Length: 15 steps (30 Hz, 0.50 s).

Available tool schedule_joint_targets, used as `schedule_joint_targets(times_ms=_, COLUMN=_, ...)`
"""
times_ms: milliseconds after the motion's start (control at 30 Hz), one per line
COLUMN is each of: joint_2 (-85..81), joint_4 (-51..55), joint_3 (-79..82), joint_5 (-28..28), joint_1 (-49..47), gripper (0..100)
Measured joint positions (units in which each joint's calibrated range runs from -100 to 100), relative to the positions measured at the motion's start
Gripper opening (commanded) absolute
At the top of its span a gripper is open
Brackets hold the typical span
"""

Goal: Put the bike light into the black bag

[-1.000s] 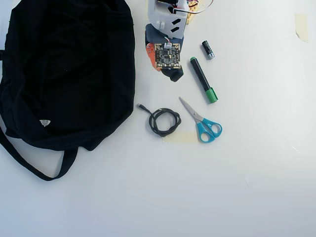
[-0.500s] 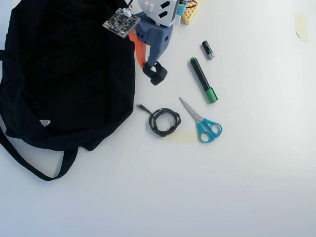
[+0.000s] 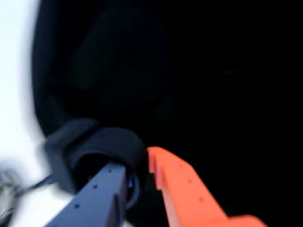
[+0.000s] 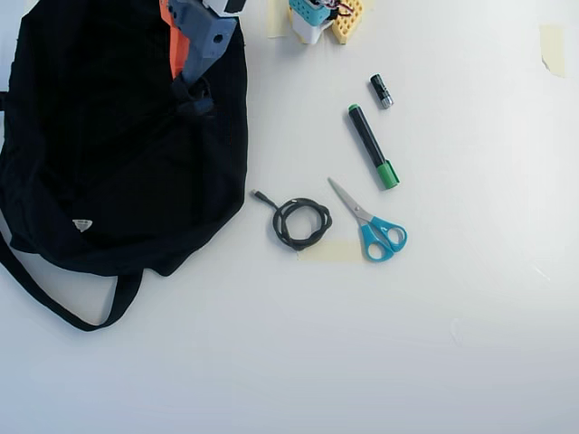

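Observation:
The black bag (image 4: 109,163) lies at the left of the white table in the overhead view, with its strap trailing at the lower left. It fills most of the wrist view (image 3: 189,71). My gripper (image 4: 185,83) hangs over the bag's upper right part. In the wrist view my gripper (image 3: 136,163) has a grey-blue finger inside the ring of the bike light (image 3: 94,142) and an orange finger outside it, shut on the strap. The light is a dark lump at the fingertips in the overhead view (image 4: 197,101).
To the right of the bag lie a coiled black cable (image 4: 301,222), blue-handled scissors (image 4: 371,226), a green-capped marker (image 4: 373,145) and a small battery (image 4: 381,91). The arm's base (image 4: 321,18) stands at the top edge.

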Motion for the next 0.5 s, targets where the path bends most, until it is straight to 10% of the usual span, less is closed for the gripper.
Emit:
schedule_joint_targets(times_ms=200, joint_2=3.32, joint_4=-7.56, joint_3=-1.34, joint_5=0.44, joint_1=12.34, gripper=2)
schedule_joint_targets(times_ms=433, joint_2=44.91, joint_4=-16.49, joint_3=-19.18, joint_5=0.73, joint_1=19.76, gripper=3)
schedule_joint_targets(times_ms=500, joint_2=48.24, joint_4=-16.32, joint_3=-22.17, joint_5=0.63, joint_1=19.76, gripper=18)
